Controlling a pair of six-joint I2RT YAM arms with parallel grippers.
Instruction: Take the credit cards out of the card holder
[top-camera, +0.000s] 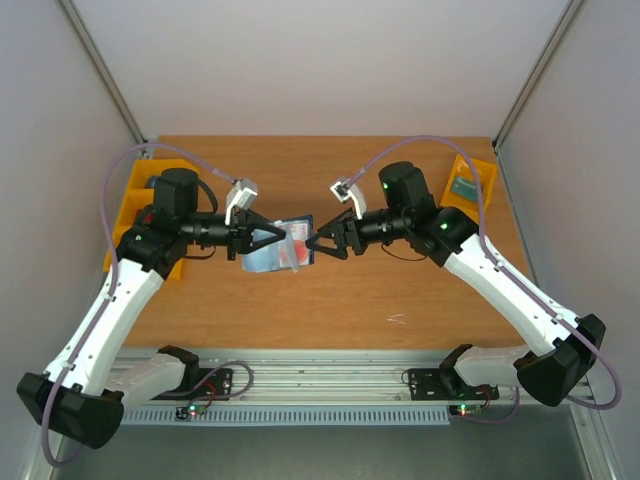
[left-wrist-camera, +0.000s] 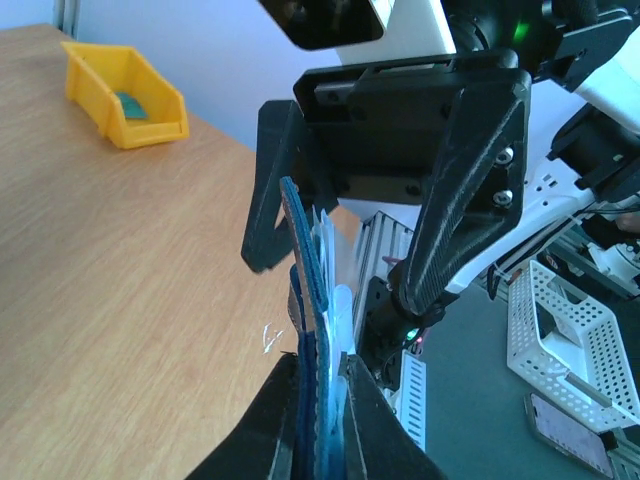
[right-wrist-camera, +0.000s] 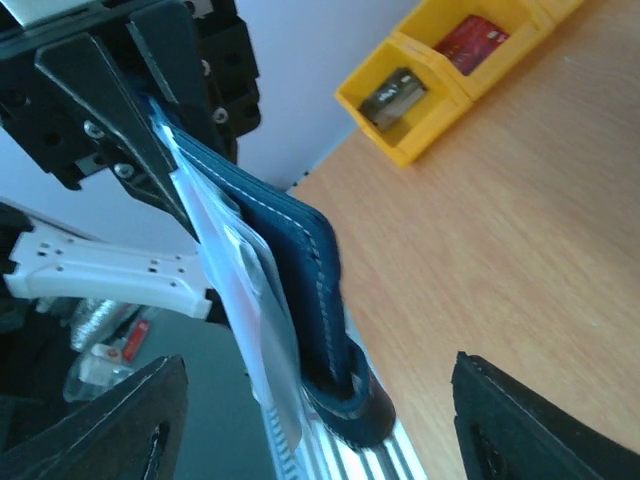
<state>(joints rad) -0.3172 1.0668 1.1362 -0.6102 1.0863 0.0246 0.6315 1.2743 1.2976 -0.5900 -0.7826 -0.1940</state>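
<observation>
My left gripper (top-camera: 276, 239) is shut on the dark navy card holder (top-camera: 264, 262) and holds it up above the table's middle. In the left wrist view the card holder (left-wrist-camera: 305, 250) stands edge-on between my fingers (left-wrist-camera: 270, 420), with pale credit cards (left-wrist-camera: 337, 305) sticking out beside it. My right gripper (top-camera: 317, 243) is open, its jaws spread either side of the holder's free end. In the right wrist view the holder (right-wrist-camera: 305, 270) and the pale cards (right-wrist-camera: 235, 290) lie between the wide-apart fingers (right-wrist-camera: 120, 430), which touch nothing.
Yellow bins stand at the table's left edge (top-camera: 135, 200) and right edge (top-camera: 478, 180). The right wrist view shows the left bins (right-wrist-camera: 430, 70) holding a red card and a dark item. The left wrist view shows the right bin (left-wrist-camera: 125, 95).
</observation>
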